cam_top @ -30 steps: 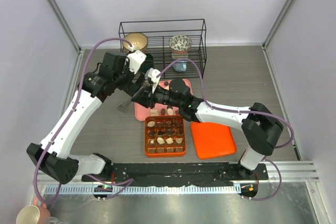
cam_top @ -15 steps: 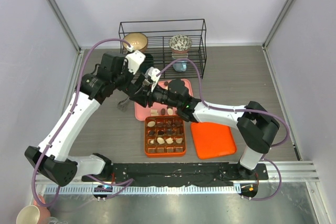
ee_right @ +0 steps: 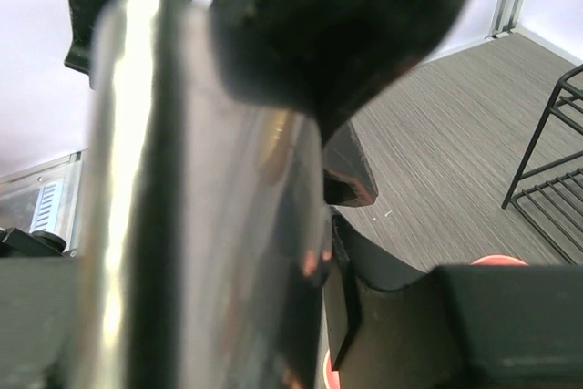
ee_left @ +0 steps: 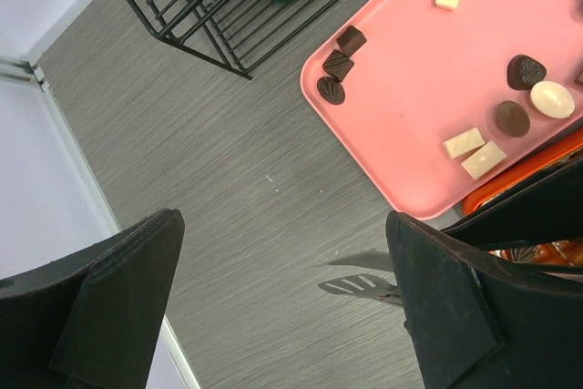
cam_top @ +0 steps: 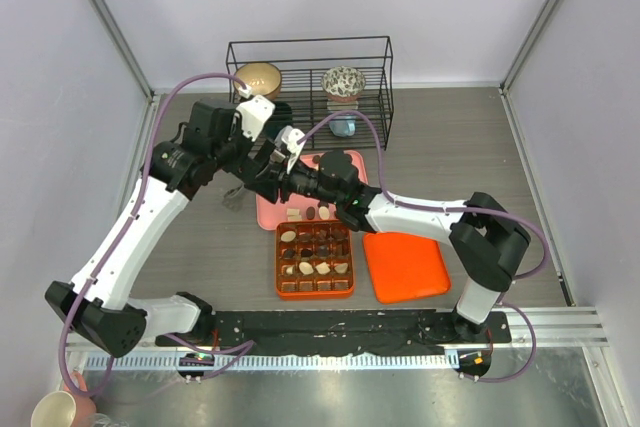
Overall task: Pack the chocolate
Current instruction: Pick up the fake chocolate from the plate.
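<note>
Chocolate pieces [ee_left: 526,71] lie on the pink tray [ee_left: 410,116].

A blurred, shiny metal bar [ee_right: 182,225] stands close up between the dark fingers [ee_right: 510,325] of the right tool [ee_right: 273,343], a black rounded shape [ee_right: 346,15] above it. Grey worktop [ee_right: 437,152] and a black wire rack [ee_right: 556,161] lie behind.

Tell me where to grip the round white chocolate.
Its rim, from straight above: the white chocolate is a low disc lying flat on the tray. Close along a line that misses the dark disc close beside it.
</note>
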{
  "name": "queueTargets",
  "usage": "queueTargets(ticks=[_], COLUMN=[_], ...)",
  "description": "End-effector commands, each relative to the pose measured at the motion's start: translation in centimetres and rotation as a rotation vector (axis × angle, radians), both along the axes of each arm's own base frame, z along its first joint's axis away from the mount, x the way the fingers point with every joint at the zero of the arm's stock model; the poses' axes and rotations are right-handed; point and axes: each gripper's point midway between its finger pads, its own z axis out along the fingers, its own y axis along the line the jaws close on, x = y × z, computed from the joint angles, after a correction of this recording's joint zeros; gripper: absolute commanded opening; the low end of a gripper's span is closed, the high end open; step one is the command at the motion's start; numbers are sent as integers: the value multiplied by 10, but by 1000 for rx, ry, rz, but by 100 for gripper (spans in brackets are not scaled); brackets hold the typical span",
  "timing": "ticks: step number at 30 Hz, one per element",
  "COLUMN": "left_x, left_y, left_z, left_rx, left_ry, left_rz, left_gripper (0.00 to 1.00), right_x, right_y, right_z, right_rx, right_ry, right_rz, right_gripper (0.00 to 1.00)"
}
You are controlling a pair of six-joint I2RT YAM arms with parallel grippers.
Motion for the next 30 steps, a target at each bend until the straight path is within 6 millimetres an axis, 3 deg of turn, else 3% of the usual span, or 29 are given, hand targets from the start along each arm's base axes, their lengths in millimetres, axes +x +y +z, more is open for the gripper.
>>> queueTargets(ticks=[1, 5, 8, 12, 18, 21, 22, 27, 30], left_x=[-25, -28, -31, -30, 1, 12, 15, 7, -1], left_y=[-23, -25, -23, -14, 35, 60, 76, 84, 90], left_z=[-6, -7, -9, -5, 8, 7, 5, -19, -49], left_rx=[-60, -71, -61, -33, 55, 8, -13, -43, -12], left_ry=[69, 77, 87, 54, -60, -40, -30, 35, 86], left_rz=[-124, -132, -141, -116, 142, 247, 296, 277, 272], left_gripper=[100, 100, 100, 100, 100, 100, 100, 100, 100], right_x=[14, 17, 23, 32, 48, 61, 63, 93, 105], right_y=[3, 1, -5, -18, -48, -69, -73, -117, -150], right_z=[70, 69, 68, 63, 45, 35, 36, 22, 13], right_rx=[187, 182, 172, 159, 76, 56, 60, -18, -93], right_ry=[-91, -93, -115, -146, -182, -174, -176, -199, -196], right_rz=[-54, -67, -117, -198, -309, -361, -374, -556, -688], right_gripper=[35, 26, 13, 8, 7, 6, 6, 4, 1])
